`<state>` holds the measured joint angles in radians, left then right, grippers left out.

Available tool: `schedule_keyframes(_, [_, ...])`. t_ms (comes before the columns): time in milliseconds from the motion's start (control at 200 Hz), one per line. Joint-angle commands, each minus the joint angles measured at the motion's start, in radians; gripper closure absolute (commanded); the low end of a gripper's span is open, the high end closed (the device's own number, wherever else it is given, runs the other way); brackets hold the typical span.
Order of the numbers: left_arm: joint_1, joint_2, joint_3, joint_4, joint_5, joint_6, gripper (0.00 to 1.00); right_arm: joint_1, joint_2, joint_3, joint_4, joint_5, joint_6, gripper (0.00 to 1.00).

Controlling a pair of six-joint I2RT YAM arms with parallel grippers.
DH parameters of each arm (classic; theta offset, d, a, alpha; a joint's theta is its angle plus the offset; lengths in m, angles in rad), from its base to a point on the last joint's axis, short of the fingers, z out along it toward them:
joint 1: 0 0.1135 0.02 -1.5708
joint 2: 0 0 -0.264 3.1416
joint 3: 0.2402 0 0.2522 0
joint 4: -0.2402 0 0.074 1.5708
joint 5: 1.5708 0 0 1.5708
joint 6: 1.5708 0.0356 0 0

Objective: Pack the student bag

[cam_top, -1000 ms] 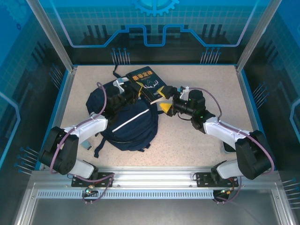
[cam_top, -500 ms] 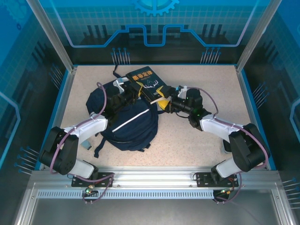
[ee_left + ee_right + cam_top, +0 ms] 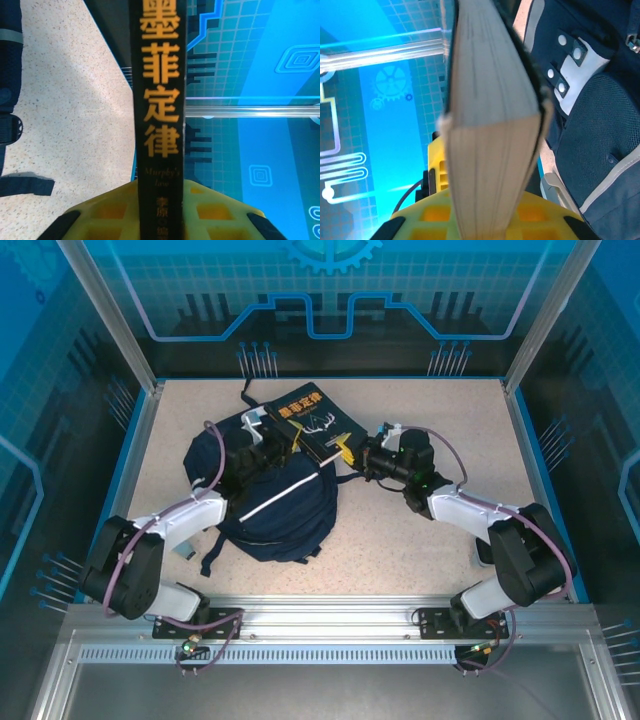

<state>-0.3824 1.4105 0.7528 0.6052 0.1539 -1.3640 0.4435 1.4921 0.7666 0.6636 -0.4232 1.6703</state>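
Large navy-blue fabric student bag (image 3: pixel 280 505): flat on the speckled beige tabletop (image 3: pixel 430 530), at 9 o'clock of centre, top end toward 12 o'clock. Judged soft and limp, with a mouth likely to collapse. Take hold at the top rim or a strap, never mid-panel.

Left end effector (image 3: pixel 290 436): clamped on the spine of the thick black book with orange lettering (image 3: pixel 312 418).

Right end effector (image 3: pixel 346 451): clamped on the page edge.

Book at 1 o'clock of the bag. Judged stiff, fairly heavy, cover possibly slippery.

The fixed camera looks down from high on the near side of the book (image 3: pixel 312 422); both wrist cameras face it close-up, from its spine and page-edge sides.
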Motion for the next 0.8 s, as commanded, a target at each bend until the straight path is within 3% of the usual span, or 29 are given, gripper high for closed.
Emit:
schedule_keyframes(0, [-0.010,-0.086,-0.012,-0.025,0.089,0.091,0.72,-0.035,-0.026,0.008,-0.052,0.027,-0.061,0.92])
schedule_keyframes(160, [-0.010,-0.182,-0.021,-0.279,0.084,0.248,0.28,-0.081,-0.113,0.014,-0.227,0.021,-0.194,0.98])
schedule_keyframes(275, [-0.011,-0.256,0.021,-0.585,0.038,0.441,0.14,-0.137,-0.206,0.010,-0.371,0.023,-0.314,0.99])
schedule_keyframes(495, [-0.026,-0.310,0.134,-1.037,-0.031,0.779,0.05,-0.260,-0.395,0.011,-0.659,0.051,-0.541,0.99])
schedule_keyframes(650, [-0.104,-0.269,0.189,-1.164,-0.096,0.953,0.05,-0.300,-0.469,0.028,-0.793,0.060,-0.646,0.99])
schedule_keyframes(795, [-0.226,-0.163,0.278,-1.274,-0.276,1.077,0.05,-0.333,-0.503,0.018,-0.854,0.058,-0.669,0.98])
